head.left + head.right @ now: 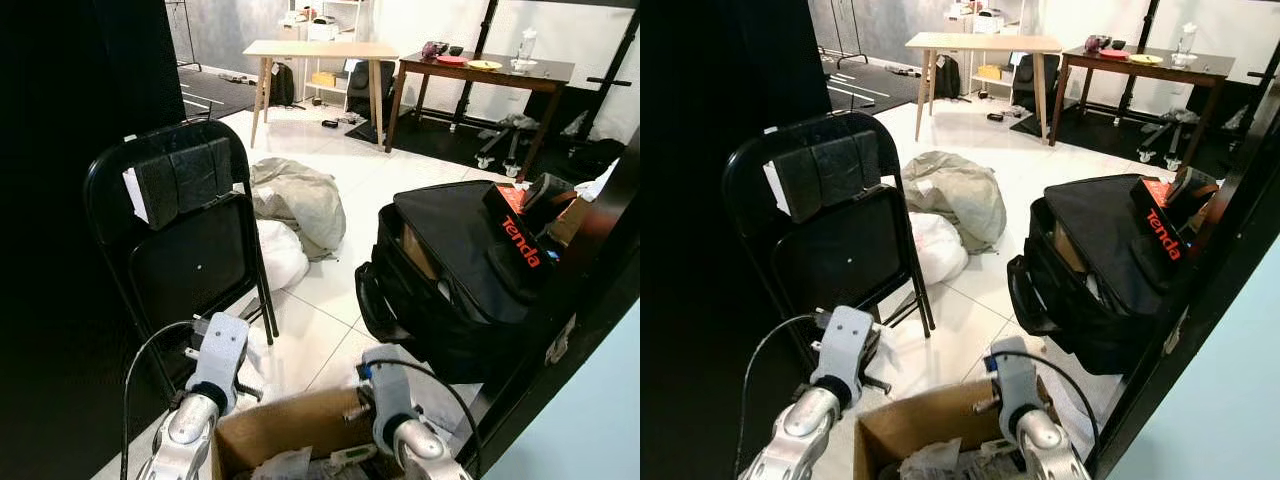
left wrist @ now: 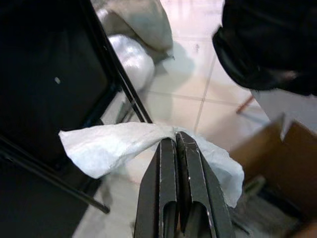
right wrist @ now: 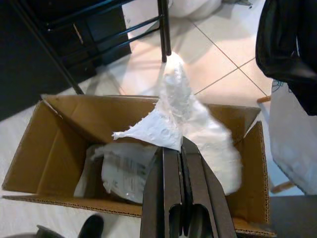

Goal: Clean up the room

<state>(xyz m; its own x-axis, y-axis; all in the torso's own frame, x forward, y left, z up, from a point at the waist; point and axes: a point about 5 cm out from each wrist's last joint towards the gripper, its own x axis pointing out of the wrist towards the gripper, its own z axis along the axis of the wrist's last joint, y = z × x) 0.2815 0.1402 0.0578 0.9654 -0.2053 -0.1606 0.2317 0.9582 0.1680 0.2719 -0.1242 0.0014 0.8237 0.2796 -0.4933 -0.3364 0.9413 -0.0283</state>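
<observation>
My forearms are covering much of the cardboard box (image 1: 290, 425), and the picture's lower edge is cutting it off in the left eye view. My closed left gripper (image 2: 176, 144) is hiding the middle of the white wrapper (image 2: 109, 148). Items on the dark table (image 1: 540, 75) are appearing too small to identify.

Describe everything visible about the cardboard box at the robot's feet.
The cardboard box is plain brown corrugated card, open at the top with its flaps standing up. It sits on the pale tiled floor in front of the black folding chair. Inside lies a crumpled clear plastic wrapper with print. The right gripper is above its opening, fingers shut on a white crumpled sheet hanging over the interior.
</observation>
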